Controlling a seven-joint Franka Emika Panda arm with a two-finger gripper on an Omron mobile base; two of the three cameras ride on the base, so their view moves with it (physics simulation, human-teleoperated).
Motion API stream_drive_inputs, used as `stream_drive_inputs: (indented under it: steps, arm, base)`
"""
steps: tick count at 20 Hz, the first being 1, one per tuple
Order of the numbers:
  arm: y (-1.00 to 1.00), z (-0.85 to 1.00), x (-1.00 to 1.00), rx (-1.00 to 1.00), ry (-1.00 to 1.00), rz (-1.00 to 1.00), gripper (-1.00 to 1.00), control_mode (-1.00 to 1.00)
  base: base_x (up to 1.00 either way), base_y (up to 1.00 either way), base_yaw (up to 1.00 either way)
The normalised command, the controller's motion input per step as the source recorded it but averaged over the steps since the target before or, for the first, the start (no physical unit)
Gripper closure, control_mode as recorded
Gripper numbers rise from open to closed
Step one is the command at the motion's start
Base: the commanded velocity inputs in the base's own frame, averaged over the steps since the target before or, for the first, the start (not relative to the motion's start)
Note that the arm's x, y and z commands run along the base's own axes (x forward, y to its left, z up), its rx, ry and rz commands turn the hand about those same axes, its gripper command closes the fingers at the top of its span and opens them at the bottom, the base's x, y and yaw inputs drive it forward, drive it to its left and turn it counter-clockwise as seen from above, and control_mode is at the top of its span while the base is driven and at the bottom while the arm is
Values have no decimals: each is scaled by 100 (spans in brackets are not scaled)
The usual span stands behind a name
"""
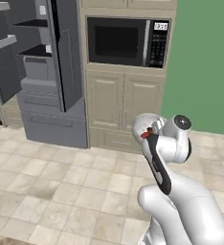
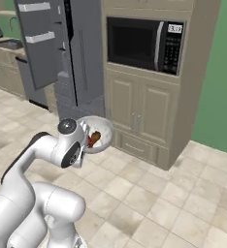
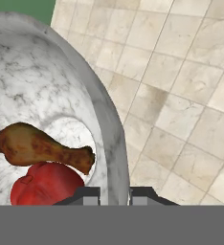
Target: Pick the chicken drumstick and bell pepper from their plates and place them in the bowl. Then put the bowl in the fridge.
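A: Where is the round, deep, whitish-grey speckled bowl (image 3: pixel 47 95) right now?

B: In the air over the tiled floor (image 3: pixel 181 95), carried by the arm. The pincer (image 3: pixel 113 194) is clenched on its rim, one dark tip inside the wall and one outside.

A: And the food?

B: Both pieces sit inside. The brown, elongated chicken drumstick (image 3: pixel 42 148) lies beside the glossy red, chunky bell pepper (image 3: pixel 47 186), touching it, down at the bottom of the bowl. A rim grip like that keeps the pincer clear of the contents, I'd judge.

A: So loading is done?

B: It looks so. What remains is the fridge. In the right base view the bowl (image 2: pixel 103 130) hangs in front of the arm, near the tall grey steel fridge (image 2: pixel 62 53), whose door stands open.

A: What's beside it?

B: A black microwave (image 2: pixel 144 43) set above cream cabinet doors (image 2: pixel 139 114), to the fridge's right.
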Motion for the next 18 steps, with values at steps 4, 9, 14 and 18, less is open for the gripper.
stream_drive_inputs:
  steps: [4,9,14,18]
  arm:
    - [0,0,0,0,0,0,100,100]
    - [0,0,0,0,0,0,100,100]
    - [0,0,0,0,0,0,100,100]
    - [0,0,0,0,0,0,100,100]
  base:
    - [74,-5,48]
    - [72,-5,52]
    - [72,-2,53]
    - [76,0,49]
